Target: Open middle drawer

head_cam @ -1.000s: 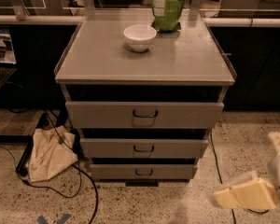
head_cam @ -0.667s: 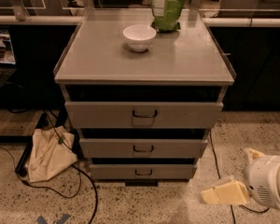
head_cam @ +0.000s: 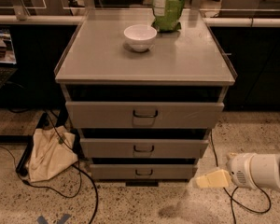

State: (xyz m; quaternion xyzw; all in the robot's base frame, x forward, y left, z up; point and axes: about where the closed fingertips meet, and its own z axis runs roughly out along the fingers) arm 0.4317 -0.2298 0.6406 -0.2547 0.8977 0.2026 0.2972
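One gripper [head_cam: 213, 178] hung low at right near the cabinet [head_cam: 186, 64] foot, clear of it, fully open, middle drawer [head_cam: 177, 149] sat between bottom drawer [head_cam: 112, 172] and top drawer [head_cam: 98, 115], white bowl [head_cam: 140, 36] and green bag [head_cam: 168, 6] stood on top.

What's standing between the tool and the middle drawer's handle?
Nothing visible. The tool hangs low right of the cabinet, above the floor; the way up-left to the middle drawer looks open.

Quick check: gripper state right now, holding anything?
Gripper: low at the cabinet's right, apart from the middle drawer, holding nothing visible; fully open.
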